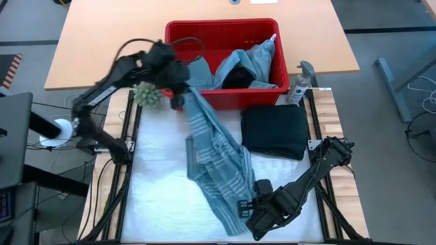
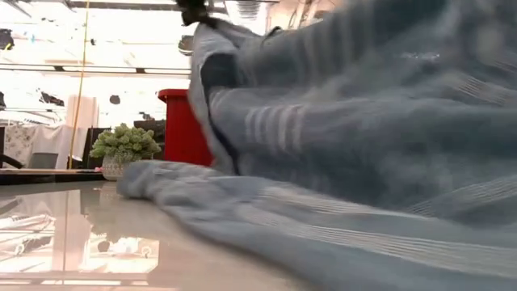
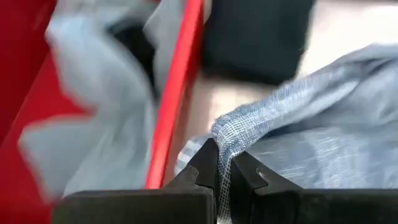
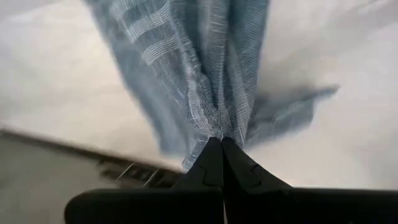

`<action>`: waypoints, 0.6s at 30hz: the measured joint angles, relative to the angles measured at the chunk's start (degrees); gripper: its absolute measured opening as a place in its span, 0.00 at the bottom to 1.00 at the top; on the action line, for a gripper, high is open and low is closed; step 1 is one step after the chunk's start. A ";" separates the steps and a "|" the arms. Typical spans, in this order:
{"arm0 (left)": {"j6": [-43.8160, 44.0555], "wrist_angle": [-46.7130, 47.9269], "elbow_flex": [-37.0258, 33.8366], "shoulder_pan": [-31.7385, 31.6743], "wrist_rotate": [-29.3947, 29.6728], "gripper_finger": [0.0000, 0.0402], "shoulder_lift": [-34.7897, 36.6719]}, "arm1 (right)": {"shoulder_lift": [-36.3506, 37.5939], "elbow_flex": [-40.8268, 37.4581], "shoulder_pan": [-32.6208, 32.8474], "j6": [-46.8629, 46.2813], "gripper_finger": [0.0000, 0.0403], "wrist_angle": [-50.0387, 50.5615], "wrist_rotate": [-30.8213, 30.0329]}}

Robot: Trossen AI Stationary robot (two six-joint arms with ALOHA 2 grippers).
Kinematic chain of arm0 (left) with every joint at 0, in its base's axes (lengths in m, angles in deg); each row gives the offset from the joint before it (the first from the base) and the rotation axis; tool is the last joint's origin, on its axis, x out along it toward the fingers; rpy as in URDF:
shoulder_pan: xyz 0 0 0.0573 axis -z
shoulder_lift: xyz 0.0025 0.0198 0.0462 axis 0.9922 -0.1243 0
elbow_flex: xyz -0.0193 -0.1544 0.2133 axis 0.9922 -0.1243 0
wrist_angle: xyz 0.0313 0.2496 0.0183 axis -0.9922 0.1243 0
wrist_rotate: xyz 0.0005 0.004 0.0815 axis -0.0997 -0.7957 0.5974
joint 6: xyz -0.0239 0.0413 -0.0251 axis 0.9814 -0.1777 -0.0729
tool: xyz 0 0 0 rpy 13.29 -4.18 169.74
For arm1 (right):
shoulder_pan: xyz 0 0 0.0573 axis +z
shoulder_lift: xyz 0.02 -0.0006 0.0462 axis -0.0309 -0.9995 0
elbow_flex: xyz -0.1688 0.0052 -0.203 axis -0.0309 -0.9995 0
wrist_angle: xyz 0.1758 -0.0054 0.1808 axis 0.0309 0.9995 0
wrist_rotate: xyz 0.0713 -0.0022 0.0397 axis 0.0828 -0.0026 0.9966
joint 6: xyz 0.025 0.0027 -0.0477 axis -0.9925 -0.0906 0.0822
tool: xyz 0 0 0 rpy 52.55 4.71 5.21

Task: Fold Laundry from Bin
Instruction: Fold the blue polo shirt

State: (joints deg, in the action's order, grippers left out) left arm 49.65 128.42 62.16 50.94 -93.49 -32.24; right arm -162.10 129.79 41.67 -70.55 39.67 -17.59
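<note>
1. My left gripper (image 3: 219,163) pinches one end of the striped cloth (image 1: 216,163) just in front of the red bin (image 1: 178,30).
2. My right gripper (image 4: 222,152) clamps its other end near the table's front edge.
3. Denim (image 1: 255,61) fills the bin; a folded black garment (image 1: 274,131) lies beside it, its details blurred.

A lab: black frame rails (image 1: 127,146) bolted round a wooden workbench (image 1: 102,41), cables trailing on grey floor.

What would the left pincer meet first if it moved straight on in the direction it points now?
Probably the folded black garment beside the red bin. The left pincer, shut on the striped cloth, points along the bin's outer wall toward it; depth is unclear.
</note>
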 joint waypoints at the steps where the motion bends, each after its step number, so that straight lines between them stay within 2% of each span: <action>1: 0.21 0.90 -2.28 -0.66 1.00 0.00 1.56 | 0.00 0.00 0.00 0.86 0.04 -2.25 0.07; 8: 3.69 7.49 -20.29 -3.25 1.54 0.00 9.80 | -2.75 -0.07 1.77 8.44 0.06 -15.56 0.87; 13: 2.71 9.07 -30.60 -3.80 4.23 0.04 14.00 | -3.69 -0.04 3.28 11.47 0.26 -16.31 0.89; 18: 1.10 9.49 -36.54 -3.85 1.09 0.15 18.87 | -1.47 -0.06 2.56 13.22 0.45 -6.23 -0.19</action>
State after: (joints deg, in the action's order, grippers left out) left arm 50.74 137.91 25.63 47.09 -92.40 -13.37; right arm -163.57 129.73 44.22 -57.33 33.44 -17.78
